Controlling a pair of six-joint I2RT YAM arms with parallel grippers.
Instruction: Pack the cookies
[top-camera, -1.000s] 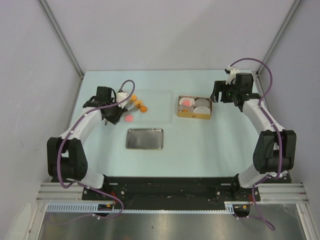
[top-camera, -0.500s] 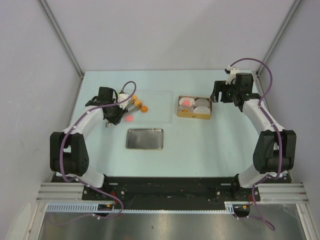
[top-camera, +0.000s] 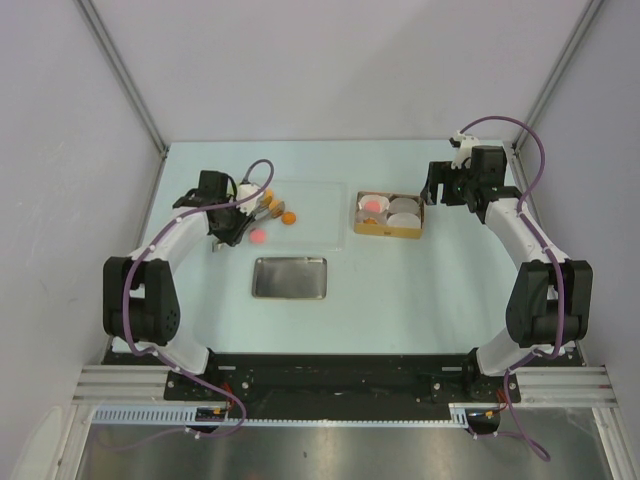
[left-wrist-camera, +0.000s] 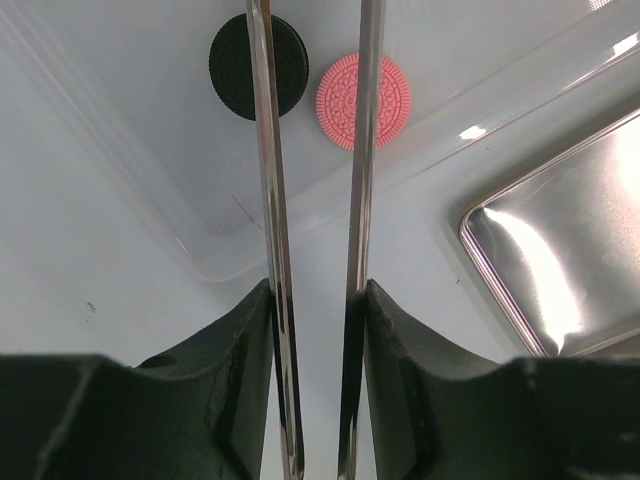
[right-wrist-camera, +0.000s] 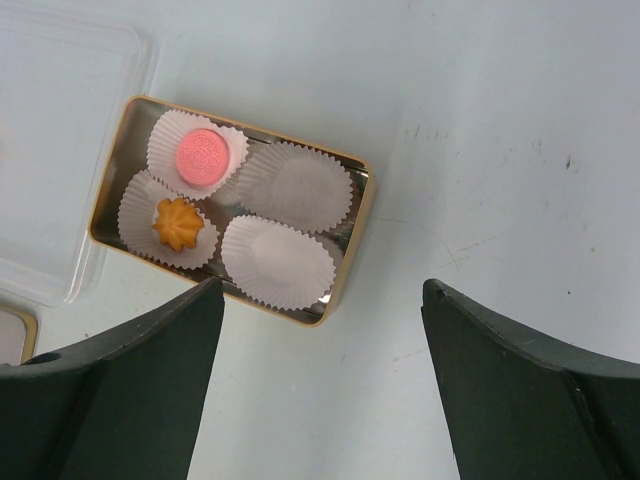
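Cookies (left-wrist-camera: 363, 101): round, ridged, pink and black

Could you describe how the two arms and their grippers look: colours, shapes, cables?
The left arm and right arm have white links, black joints and looping purple cables. The left gripper holds long, thin metal tongs in black wedge-shaped fingers; the right gripper has broad black wedge-shaped fingers.

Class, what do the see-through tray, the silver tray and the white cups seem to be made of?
See-through tray: glossy clear plastic, table showing through. Silver tray: polished metal, mirror-like glare. White cups: likely thin paper, given pleated rims.
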